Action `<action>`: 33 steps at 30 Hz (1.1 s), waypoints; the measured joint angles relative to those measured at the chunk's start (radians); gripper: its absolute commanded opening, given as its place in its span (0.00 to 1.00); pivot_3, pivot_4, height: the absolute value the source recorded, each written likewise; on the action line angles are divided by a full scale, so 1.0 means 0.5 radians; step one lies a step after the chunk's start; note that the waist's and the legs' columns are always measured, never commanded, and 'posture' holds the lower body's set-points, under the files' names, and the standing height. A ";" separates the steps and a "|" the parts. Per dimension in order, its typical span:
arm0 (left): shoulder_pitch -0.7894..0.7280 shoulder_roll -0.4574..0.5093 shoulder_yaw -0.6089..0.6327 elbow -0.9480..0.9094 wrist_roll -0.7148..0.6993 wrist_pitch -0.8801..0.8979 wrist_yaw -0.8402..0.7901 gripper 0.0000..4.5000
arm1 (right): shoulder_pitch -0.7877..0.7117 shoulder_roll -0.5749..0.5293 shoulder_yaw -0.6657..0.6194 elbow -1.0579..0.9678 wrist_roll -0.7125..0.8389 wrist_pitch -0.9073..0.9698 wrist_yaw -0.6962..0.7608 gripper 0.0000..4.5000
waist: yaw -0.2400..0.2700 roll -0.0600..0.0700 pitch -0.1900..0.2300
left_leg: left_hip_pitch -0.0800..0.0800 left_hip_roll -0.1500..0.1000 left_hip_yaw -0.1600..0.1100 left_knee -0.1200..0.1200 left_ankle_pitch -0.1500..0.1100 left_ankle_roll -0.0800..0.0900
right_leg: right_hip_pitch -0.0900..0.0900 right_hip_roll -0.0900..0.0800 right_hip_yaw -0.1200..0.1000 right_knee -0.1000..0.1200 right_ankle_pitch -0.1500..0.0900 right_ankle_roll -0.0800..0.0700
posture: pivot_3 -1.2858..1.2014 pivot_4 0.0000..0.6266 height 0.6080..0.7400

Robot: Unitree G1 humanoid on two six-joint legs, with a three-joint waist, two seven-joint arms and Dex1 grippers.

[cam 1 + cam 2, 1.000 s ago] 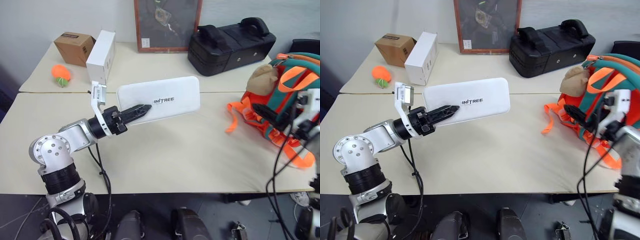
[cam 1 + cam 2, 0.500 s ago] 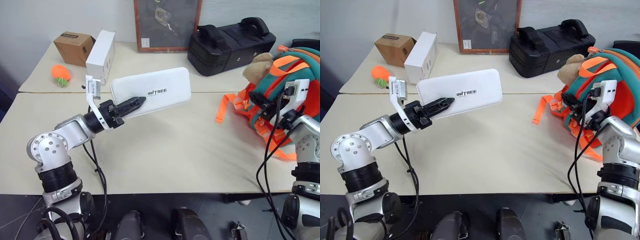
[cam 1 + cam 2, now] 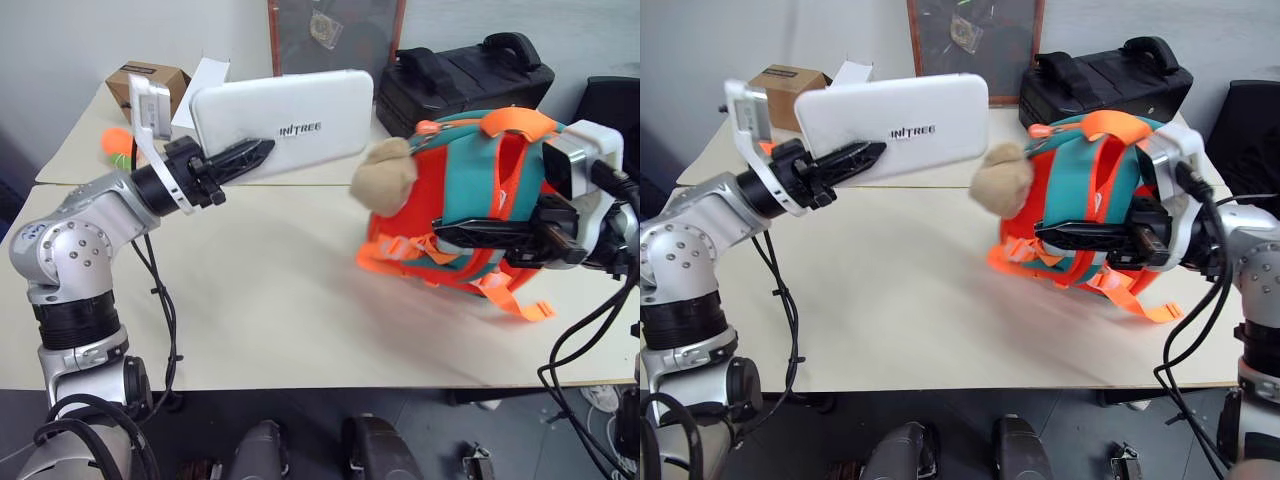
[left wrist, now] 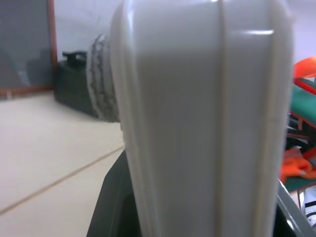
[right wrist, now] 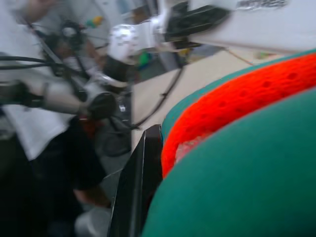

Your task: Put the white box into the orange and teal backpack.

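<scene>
The white box, a flat glossy case with dark lettering, hangs in the air above the table's left half, broad face towards me. My left gripper is shut on its near left end. The orange and teal backpack stands tilted at the right of the table, its tan plush toy hanging towards the box. My right gripper reaches in from the right and is shut on the backpack's front fabric. In the right wrist view one black finger lies against the orange mesh. A short gap separates the box from the backpack.
A black case with moulded handles sits at the back right beside a framed picture. A brown carton, a white cardboard carton and an orange ball lie at the back left. The table is bare in front.
My left gripper has lifted the white box higher and turned it. My right gripper closed on the backpack and dragged it left towards the table's middle, raising it.
</scene>
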 measured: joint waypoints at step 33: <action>-0.126 0.447 -0.368 0.264 0.215 -0.385 -0.787 0.30 | 0.462 -0.149 0.065 -0.095 -0.104 -0.124 0.188 0.00 | 0.010 -0.002 0.001 | -0.017 -0.003 -0.007 0.007 -0.002 0.008 | -0.008 -0.003 -0.007 -0.002 0.000 0.000 | 0.52 0.24 1.00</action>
